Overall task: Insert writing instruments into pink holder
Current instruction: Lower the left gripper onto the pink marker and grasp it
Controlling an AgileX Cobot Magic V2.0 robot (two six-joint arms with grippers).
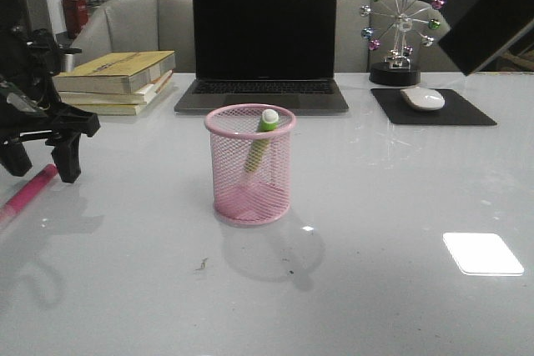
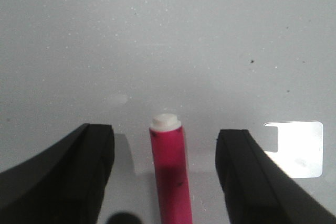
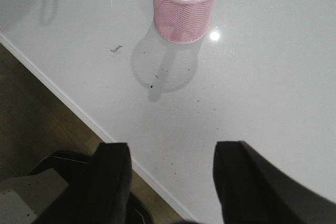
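The pink pen (image 2: 169,174) lies flat on the table (image 1: 400,206) near its left edge, its white end (image 2: 166,121) pointing away from the left gripper (image 2: 165,177), whose jaws stand wide apart on either side of the barrel with clear gaps both ways, holding nothing. It looks a light, stiff plastic thing, smooth and round, so likely to roll or slip on the glossy top; the best hold is probably across the mid-barrel, squarely, well behind the white end. The barrel is thick and a strong pink-red, with a few dark specks. The green pen (image 1: 260,143) already stands in the cup (image 1: 250,164), leaning against the rim with its white end just above it. The cup is pink wire mesh with a solid rim and base, upright near the middle of the table, in front of the laptop (image 1: 263,43); being light, it could tip if a pen is pushed in askew. The right gripper (image 3: 170,182) hangs over the table's near edge, jaws wide open and empty.
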